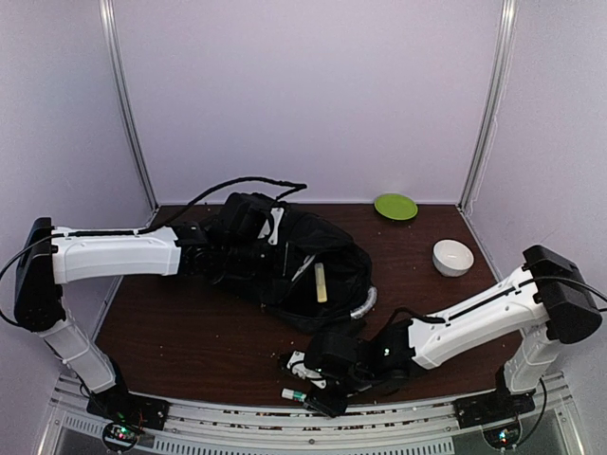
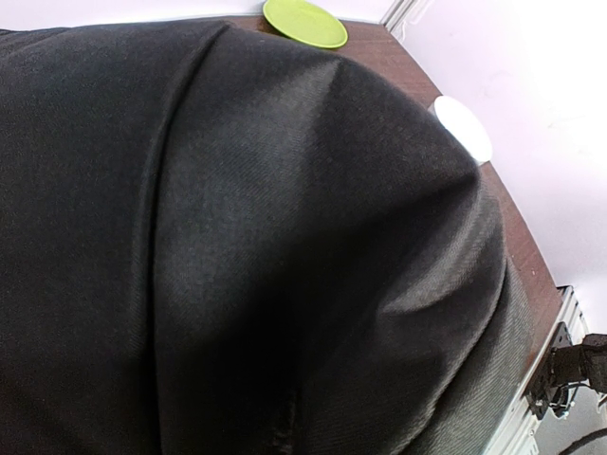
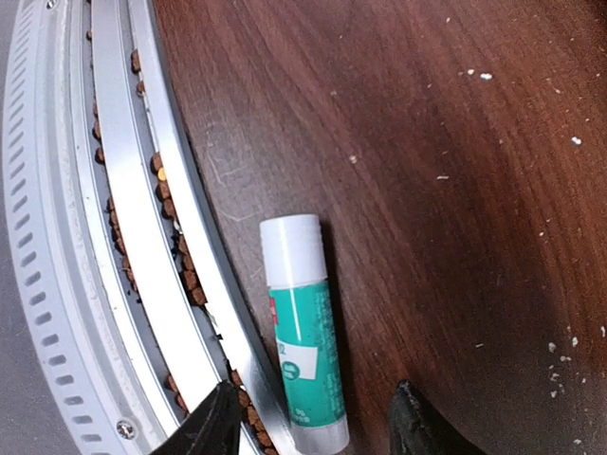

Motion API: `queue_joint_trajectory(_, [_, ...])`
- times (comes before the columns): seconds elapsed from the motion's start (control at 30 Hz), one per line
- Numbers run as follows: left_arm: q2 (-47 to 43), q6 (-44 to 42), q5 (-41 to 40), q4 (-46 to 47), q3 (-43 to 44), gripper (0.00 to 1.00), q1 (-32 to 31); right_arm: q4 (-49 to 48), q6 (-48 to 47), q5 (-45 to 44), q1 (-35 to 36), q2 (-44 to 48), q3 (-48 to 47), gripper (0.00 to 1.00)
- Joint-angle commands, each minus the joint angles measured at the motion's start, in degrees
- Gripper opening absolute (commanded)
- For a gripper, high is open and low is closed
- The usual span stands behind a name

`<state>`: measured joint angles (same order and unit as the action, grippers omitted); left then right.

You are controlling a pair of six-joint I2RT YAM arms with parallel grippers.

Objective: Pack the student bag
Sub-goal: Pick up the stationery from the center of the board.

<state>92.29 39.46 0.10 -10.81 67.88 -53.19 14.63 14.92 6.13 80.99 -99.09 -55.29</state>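
— Where is the student bag (image 1: pixel 285 261)?

— Slumped in the middle of the bench (image 1: pixel 180 336). It's black and crumpled, with its pale grey handle (image 1: pixel 364 305) curling off the near corner. A cream stick-shaped thing (image 1: pixel 321 282) lies on it, seemingly in the open mouth.

— What is the left arm (image 1: pixel 123 254) doing there?

— It reaches in from the left, with its end buried in the fabric. The left fingers are together, though I can't see whether cloth is pinched between them. That wrist's view is almost all black fabric, so I'd guess it is there to prop the mouth open.

— And the other side?

— Low at the near edge, close to the bag. The right fingers (image 3: pixel 417 427) are spread, straddling the base of a glue stick (image 3: pixel 302 332) but not gripping it. The stick has a green label and white cap, and lies flat just beside the metal rail (image 3: pixel 142 237).

— Is that awkward?

— I'd say so. One finger hangs over the rail, so there's little room to close squarely.

— Anything else out?

— A green plate (image 1: pixel 395 206) and a white bowl (image 1: pixel 453 257), at the far right, away from both arms.
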Motion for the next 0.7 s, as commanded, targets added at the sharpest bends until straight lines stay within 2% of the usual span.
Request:
queue_joint_trajectory(0.0, [-0.31,0.28,1.39,1.23,0.15,0.00,-0.34,2.68,-0.67,-3.07,0.96,-2.30,-2.41,0.51])
queue_joint_trajectory(0.17, [-0.44,0.29,1.37,1.01,0.06,0.00,-0.34,4.19,-0.63,-5.46,1.12,-4.18,-4.06,0.45])
queue_joint_trajectory(0.43, [-0.60,0.26,0.78,0.70,-0.11,0.00,-0.35,4.97,0.05,-7.08,1.27,-4.42,-4.12,0.25])
queue_joint_trajectory(0.67, [-0.69,0.20,-0.06,0.41,0.13,0.00,-0.26,3.89,2.97,-10.88,1.45,2.83,-0.06,0.19])
